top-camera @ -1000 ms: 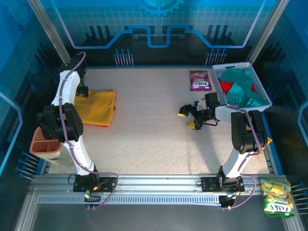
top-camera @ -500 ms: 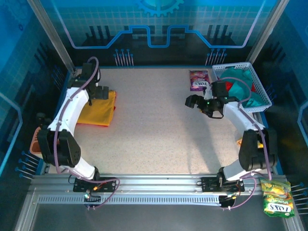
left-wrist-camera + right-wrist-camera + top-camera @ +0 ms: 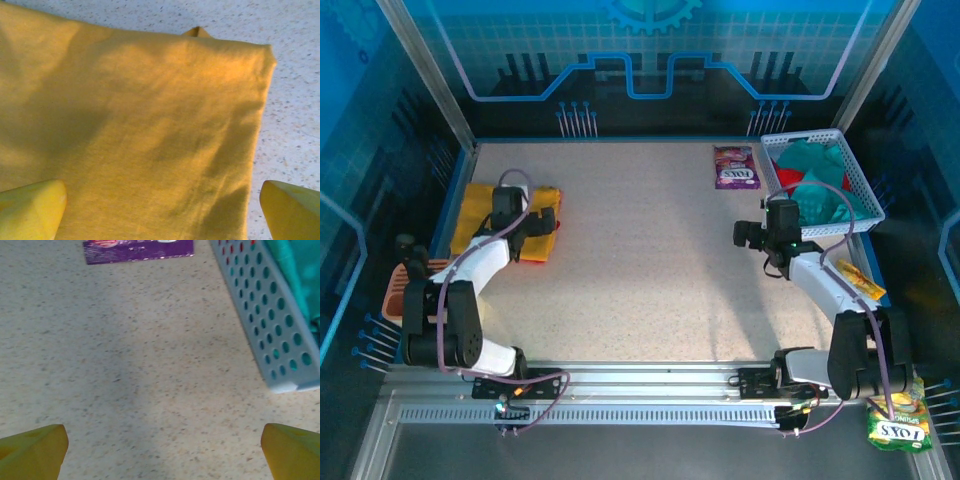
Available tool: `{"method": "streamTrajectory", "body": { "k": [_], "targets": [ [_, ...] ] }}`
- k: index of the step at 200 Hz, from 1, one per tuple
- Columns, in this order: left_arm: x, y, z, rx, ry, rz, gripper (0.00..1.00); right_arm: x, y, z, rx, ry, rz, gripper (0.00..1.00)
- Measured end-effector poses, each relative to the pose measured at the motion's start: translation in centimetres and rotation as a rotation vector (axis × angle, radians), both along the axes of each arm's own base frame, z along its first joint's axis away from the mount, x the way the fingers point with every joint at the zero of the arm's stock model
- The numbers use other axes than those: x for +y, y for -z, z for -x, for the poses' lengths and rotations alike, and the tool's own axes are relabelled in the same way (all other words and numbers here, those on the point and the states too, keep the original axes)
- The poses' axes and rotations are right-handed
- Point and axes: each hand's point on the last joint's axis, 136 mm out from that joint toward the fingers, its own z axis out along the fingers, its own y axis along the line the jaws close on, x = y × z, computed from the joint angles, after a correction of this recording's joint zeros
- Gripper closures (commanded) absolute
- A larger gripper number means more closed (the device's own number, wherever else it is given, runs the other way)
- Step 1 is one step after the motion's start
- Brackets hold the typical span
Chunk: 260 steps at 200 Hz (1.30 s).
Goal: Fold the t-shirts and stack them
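Left wrist: left fingers (image 3: pixel 30 207) hovering wide, empty, over yellow tee (image 3: pixel 140 125); right wrist: right fingers (image 3: pixel 30 450) gaping empty near basket (image 3: pixel 260 335), packet (image 3: pixel 137 249).

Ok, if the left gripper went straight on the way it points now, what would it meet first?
The folded mustard-yellow t-shirt: it lies right ahead between the open fingers of the left gripper, probably close, though depth is unclear.

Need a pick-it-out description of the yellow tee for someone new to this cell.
On the speckled table, go to the left edge. The mustard-yellow t-shirt lies there folded flat under the open left hand. It is the only cloth outside the perforated basket, where the teal tees are heaped.
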Motion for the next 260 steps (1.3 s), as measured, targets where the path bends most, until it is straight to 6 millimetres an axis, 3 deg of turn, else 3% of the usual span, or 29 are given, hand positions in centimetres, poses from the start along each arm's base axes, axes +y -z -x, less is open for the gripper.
{"method": "streamTrajectory", "body": {
  "k": [33, 73, 93, 119, 150, 209, 260],
  "targets": [
    [-0.7, 0.7, 0.6, -0.100, 0.010, 0.046, 0.01, -0.9, 0.8, -1.1, -0.052, 0.015, 0.061, 0.00],
    [-0.9, 1.9, 1.5, -0.220, 0.019, 0.043, 0.01, -1.0, 3.2, -1.5, -0.111, -0.010, 0.089, 0.00],
    [-0.9, 2.1, 2.1, -0.278, 0.019, 0.039, 0.01, -0.5, 2.9, -2.0, -0.181, -0.045, 0.092, 0.00],
    [-1.1, 2.1, 1.7, -0.351, 0.025, 0.039, 0.01, 0.1, 2.2, -2.8, -0.302, -0.085, 0.086, 0.00],
    [-1.8, 3.0, 1.3, -0.380, 0.060, 0.024, 0.01, 0.6, 4.3, -2.4, -0.315, -0.125, 0.082, 0.00],
    [-2.6, 1.6, 0.2, -0.416, 0.074, 0.008, 0.01, 0.6, 2.9, -3.1, -0.381, -0.120, 0.092, 0.00],
    [-2.6, 1.8, 0.1, -0.402, 0.074, 0.004, 0.01, 0.6, 2.7, -3.2, -0.390, -0.122, 0.099, 0.00]
  ]
}}
